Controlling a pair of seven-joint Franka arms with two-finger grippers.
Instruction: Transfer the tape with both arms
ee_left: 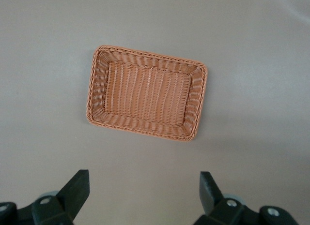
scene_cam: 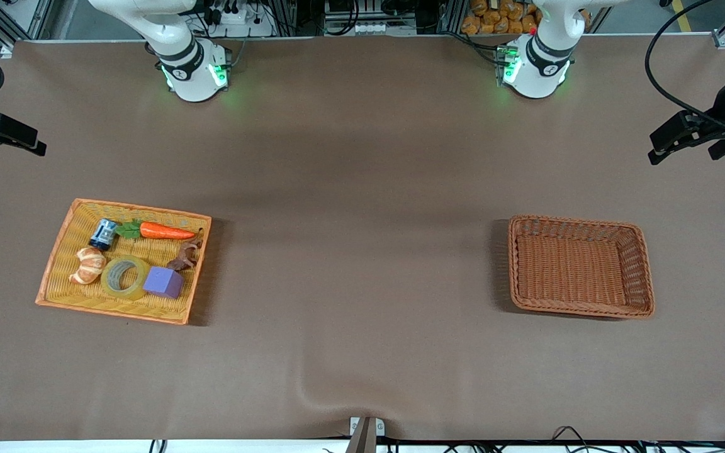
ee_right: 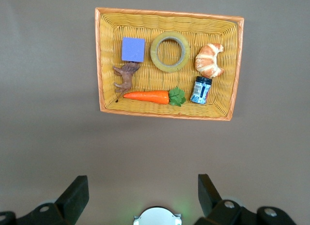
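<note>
The tape [scene_cam: 124, 277] lies flat in the yellow wicker tray [scene_cam: 60, 251] toward the right arm's end of the brown worktop [scene_cam: 362, 251], close to the purple cube [scene_cam: 163, 282] on one side and just beside the croissant [scene_cam: 89, 265] on the other. Farther from the front camera in the same tray lie a toy carrot [scene_cam: 164, 231], a small blue-labelled jar [scene_cam: 103, 233] and a brown animal figure [scene_cam: 187, 254]. The right wrist view shows the tray from straight above, so the tape [ee_right: 170, 51] reads there as a full ring with the weave visible through its hole, which the front view gives only at a slant. The brown wicker basket [scene_cam: 642, 270], toward the left arm's end, holds nothing; the left wrist view looks straight down into it [ee_left: 97, 89]. The front view alone shows both arms waiting high at the worktop's ends. The left pincer [ee_left: 144, 188] and the right pincer [ee_right: 143, 188] hang with jaws spread wide, gripping nothing, the left with bare worktop between its fingers, the right with a white robot base showing between its own.
</note>
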